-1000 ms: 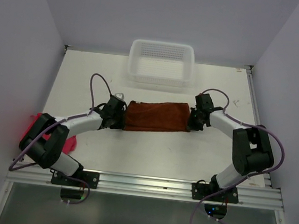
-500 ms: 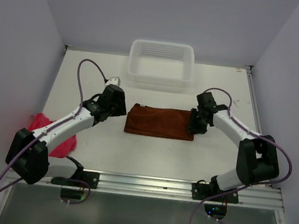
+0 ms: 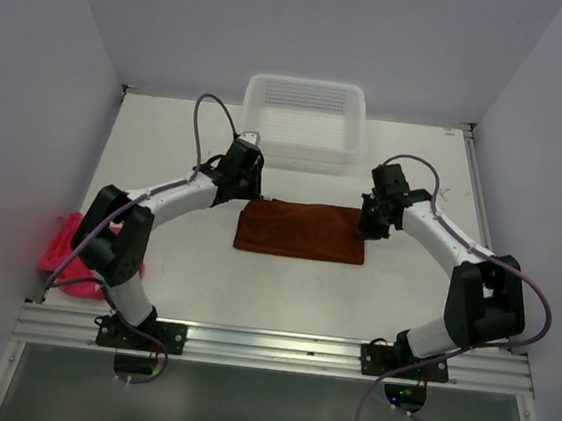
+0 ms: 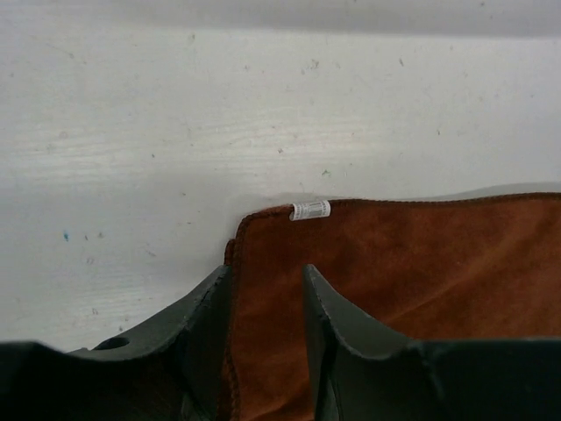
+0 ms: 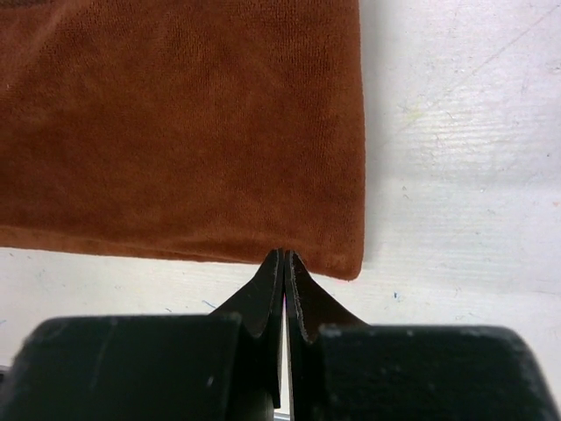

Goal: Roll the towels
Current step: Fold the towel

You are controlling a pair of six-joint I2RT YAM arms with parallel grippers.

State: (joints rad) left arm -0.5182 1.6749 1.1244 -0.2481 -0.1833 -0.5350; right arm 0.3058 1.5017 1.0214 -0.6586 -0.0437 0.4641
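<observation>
Progress: early. Nearest, at the left edge of the white bench (image 3: 281,301), the bright pink cloth towel (image 3: 61,248) lies crumpled beside the left arm, untouched. Mid-bench, the rust-brown cloth towel (image 3: 301,231) lies flat as a long folded band with no roll begun. By my reading, both towels are left to roll. The brown nap is short and velvety, the hem is stitched, and there is a small white label (image 4: 309,210) at one corner. The left hand (image 4: 267,276) is narrowly parted over the towel's left end, gripping nothing I can see. The right hand (image 5: 282,256) is pressed shut, tips at the hem near the right corner. Farthest, a white plastic mesh basket (image 3: 304,117) sits by the back wall.
</observation>
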